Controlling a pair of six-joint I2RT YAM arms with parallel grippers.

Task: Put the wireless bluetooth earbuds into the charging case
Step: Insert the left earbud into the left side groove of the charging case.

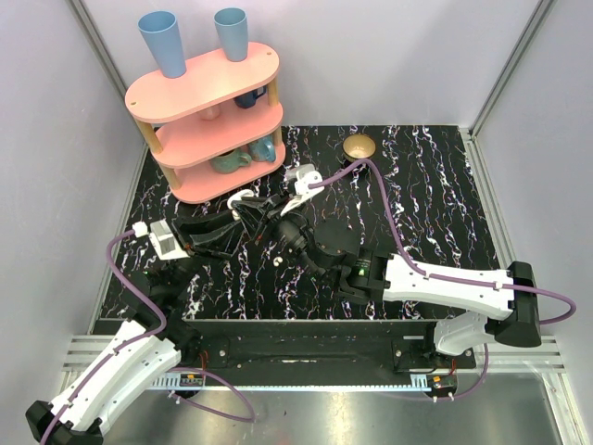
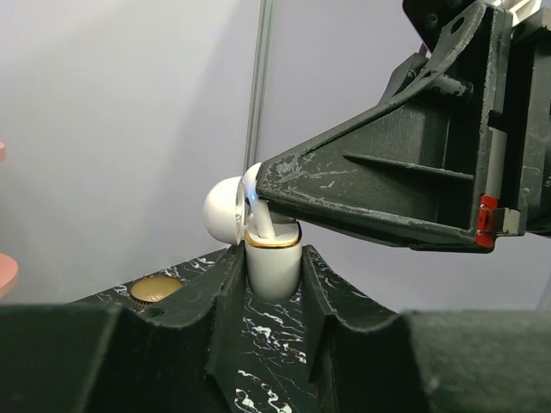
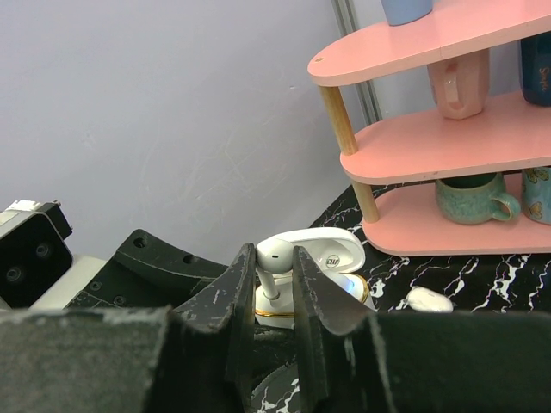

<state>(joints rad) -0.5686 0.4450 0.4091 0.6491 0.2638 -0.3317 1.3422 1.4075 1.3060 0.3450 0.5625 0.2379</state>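
Earbud (image 3: 275, 253) sits clamped in right tool (image 3: 272, 267) over charging case (image 3: 325, 255) gripped by left tool (image 2: 274, 268).

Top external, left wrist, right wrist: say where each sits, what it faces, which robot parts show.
Top external: above, behind the bases, looking down on the table; both arms show.
Left wrist: looks along the left gripper, shut on the charging case.
Right wrist: looks along the right gripper, pinching an earbud, toward the shelf.
Wrists share the case.

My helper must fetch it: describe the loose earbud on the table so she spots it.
Find the pink three-tier shelf at the back left. On the black marbled table before its base lies the earbud, a small glossy white bean; its twin is pinched above the case.
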